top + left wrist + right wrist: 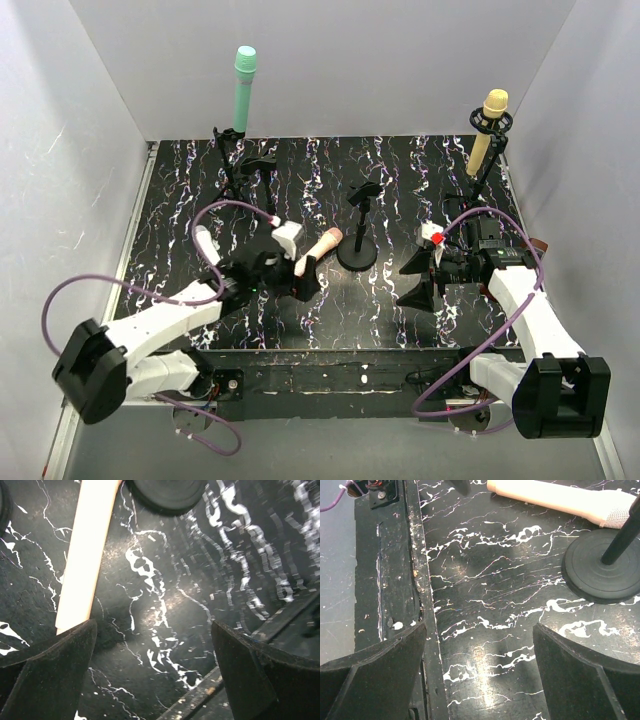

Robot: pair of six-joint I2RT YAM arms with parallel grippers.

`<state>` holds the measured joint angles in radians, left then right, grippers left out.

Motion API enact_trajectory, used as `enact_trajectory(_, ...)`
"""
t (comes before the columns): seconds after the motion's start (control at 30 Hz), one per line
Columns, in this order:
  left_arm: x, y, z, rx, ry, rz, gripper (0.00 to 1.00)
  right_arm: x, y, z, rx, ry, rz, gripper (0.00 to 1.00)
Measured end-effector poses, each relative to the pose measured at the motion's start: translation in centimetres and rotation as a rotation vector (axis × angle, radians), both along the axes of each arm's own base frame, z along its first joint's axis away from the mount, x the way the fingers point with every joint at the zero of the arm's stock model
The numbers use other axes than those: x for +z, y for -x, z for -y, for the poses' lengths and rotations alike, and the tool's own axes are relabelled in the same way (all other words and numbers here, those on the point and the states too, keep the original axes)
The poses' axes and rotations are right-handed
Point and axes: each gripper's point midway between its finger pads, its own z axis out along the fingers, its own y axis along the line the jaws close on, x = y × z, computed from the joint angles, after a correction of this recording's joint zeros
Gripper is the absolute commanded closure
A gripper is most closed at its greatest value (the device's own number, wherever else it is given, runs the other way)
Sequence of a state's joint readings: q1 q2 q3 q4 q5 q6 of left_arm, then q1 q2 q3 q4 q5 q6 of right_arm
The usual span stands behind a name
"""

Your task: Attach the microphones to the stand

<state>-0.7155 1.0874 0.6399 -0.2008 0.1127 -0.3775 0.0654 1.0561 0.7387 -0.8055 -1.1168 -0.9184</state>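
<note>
The peach-pink microphone lies on the marbled table, its head by the round base of the middle stand. My left gripper is open and empty just near of its handle end. In the left wrist view the handle runs past the left finger, outside the gap. My right gripper is open and empty to the right of the stand. Its wrist view shows the microphone and stand base. The teal-green microphone and yellow-tan microphone stand in the back stands. A white microphone seems to lie at the left.
Another stand with an empty clip is beside the teal one at the back left. The table's black front rail runs under my right gripper's left finger. Purple cables loop over both arms. White walls close in the table on three sides.
</note>
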Motion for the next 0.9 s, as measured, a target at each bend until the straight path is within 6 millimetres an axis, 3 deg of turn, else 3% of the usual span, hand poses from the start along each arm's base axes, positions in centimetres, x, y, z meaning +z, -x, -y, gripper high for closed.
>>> enact_trajectory(0.17, -3.5, -1.0, 0.9, -0.034, -0.209, 0.03, 0.02, -0.2, -0.2, 0.1, -0.005, 0.0, -0.014, 0.07)
enact_trajectory(0.43, -5.5, -4.2, 0.5, -0.017, -0.389, 0.088, 0.07, -0.6, -0.5, 0.2, -0.01, 0.008, -0.021, 0.07)
enact_trajectory(0.77, -8.3, -4.2, -0.3, -0.014, -0.476, 0.041, 0.25, -0.9, -0.7, 0.2, -0.013, 0.015, -0.032, 0.07)
enact_trajectory(0.9, -9.1, -4.0, -0.6, -0.004, -0.497, 0.009, 0.27, -1.0, -0.7, 0.2, -0.013, 0.013, -0.034, 0.07)
